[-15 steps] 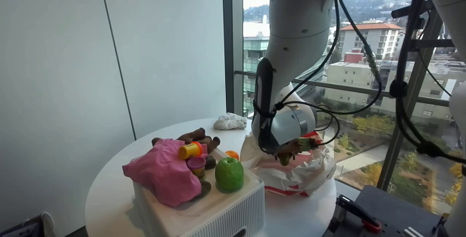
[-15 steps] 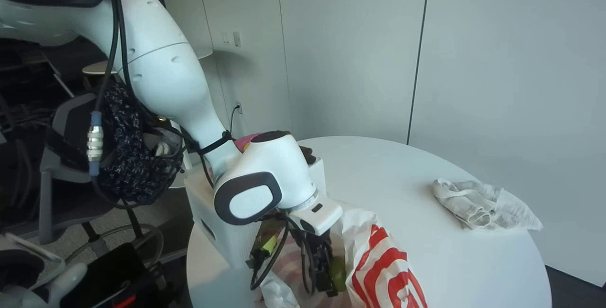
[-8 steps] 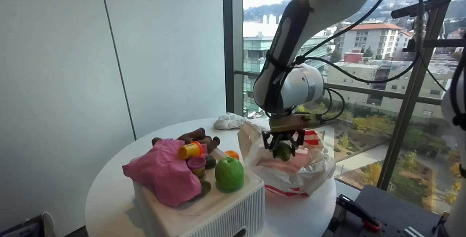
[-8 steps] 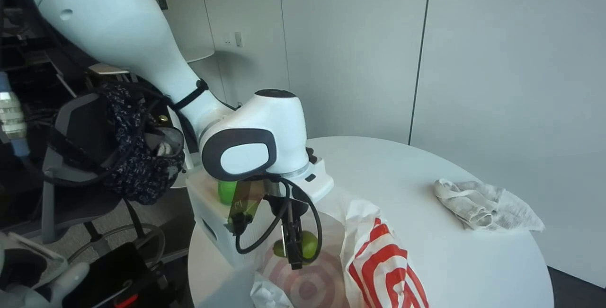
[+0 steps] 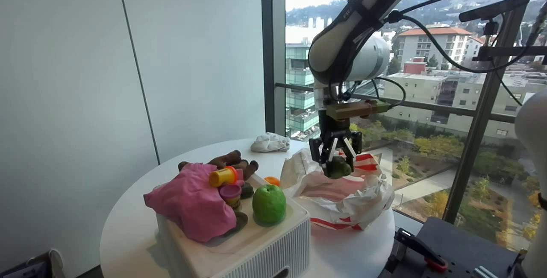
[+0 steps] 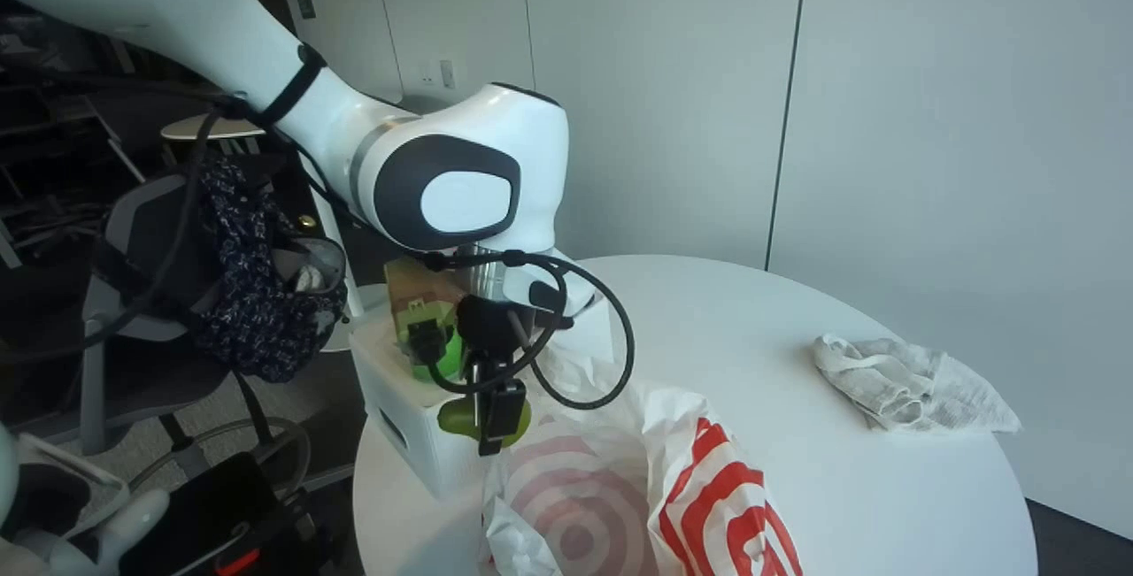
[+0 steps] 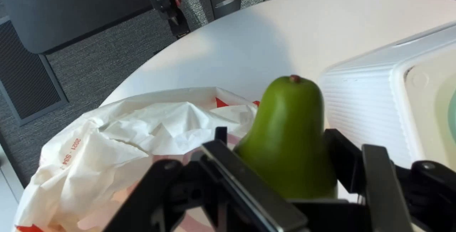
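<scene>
While gripper clasps pear, white bag gapes nearby.

Office-like place, panelled pale wall, desk chair, tall window overlooking city buildings

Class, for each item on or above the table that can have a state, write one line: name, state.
Tool: closed on the green pear
Green pear: held in the air
Plastic bag: open, crumpled
Yellow tub: on its side, closed
Purple-lidded tub: roughly upright, closed
Pink cloth: bunched up
White rag: crumpled
</scene>
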Robot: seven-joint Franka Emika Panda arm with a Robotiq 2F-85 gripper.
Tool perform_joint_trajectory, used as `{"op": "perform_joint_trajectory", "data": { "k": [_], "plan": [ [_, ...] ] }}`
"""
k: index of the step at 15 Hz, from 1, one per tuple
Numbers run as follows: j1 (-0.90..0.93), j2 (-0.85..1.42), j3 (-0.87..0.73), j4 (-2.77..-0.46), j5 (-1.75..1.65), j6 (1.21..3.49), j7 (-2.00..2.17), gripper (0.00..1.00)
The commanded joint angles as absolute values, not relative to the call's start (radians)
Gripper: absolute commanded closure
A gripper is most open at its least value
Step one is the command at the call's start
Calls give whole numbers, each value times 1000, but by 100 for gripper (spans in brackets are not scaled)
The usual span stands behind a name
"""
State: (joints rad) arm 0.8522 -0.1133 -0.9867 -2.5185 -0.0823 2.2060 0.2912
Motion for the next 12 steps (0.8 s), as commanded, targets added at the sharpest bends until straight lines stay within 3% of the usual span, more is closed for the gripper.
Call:
{"op": "perform_joint_trajectory", "data": {
  "k": [1, 6, 12],
  "plan": [
    [652, -307, -743, -2489, -95, 2037, 208, 56],
    [390, -269, -370, -2419, 178, 2010, -86, 56],
    [278, -93, -128, -2350, 374, 2205, -316, 56]
  ]
}}
